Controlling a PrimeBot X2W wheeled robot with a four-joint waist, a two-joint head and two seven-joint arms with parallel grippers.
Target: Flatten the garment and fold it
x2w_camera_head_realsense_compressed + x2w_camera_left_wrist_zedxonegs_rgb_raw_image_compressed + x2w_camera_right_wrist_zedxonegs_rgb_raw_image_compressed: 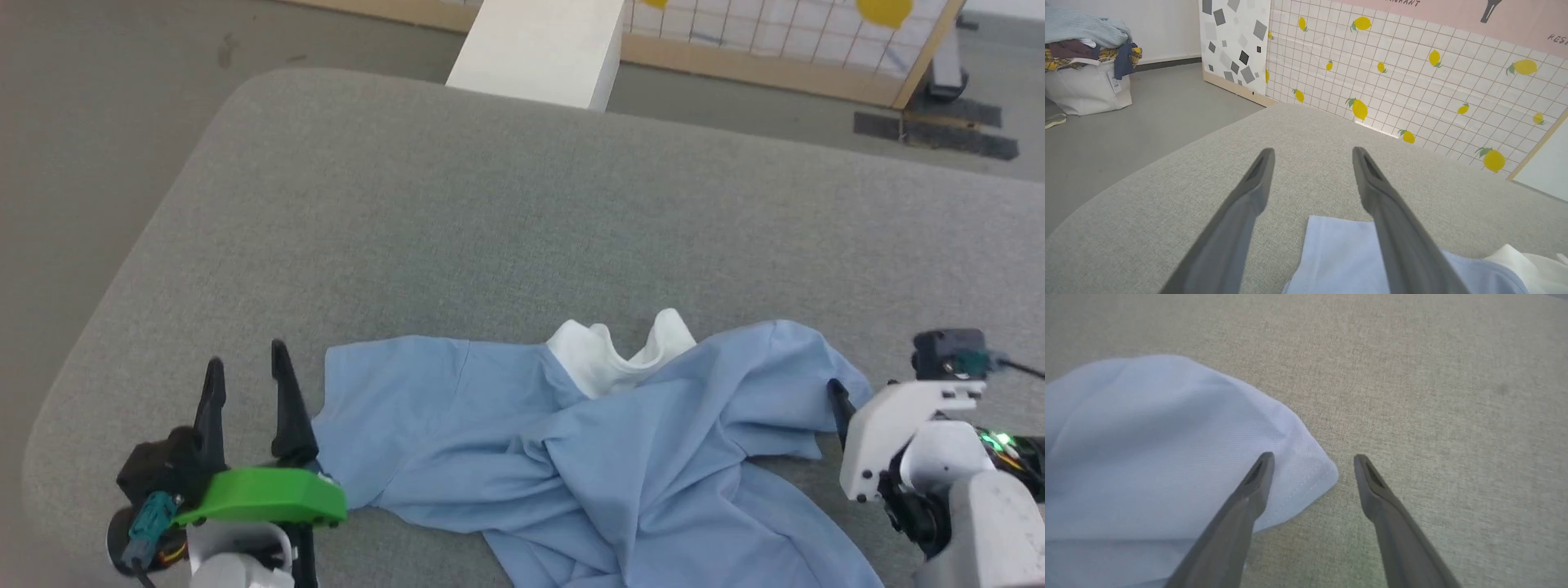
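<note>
The light-blue garment [571, 457] lies crumpled on the grey cushioned surface [522, 212], with a white fabric section [620, 355] sticking up at its far edge. My left gripper [245, 371] is open at the garment's left edge, holding nothing; in the left wrist view its fingers [1312, 155] spread above a blue corner [1339, 253]. My right gripper [1312, 459] is open over the garment's right hem corner [1306, 469], one finger above the cloth, the other above bare surface. In the head view the right gripper's white body [898, 433] sits at the garment's right side.
A white box [543, 49] and a lemon-patterned panel with a wooden frame [775, 41] stand beyond the surface's far edge. A white bag heaped with clothes [1086, 61] sits on the floor to the left. The surface's left corner is rounded.
</note>
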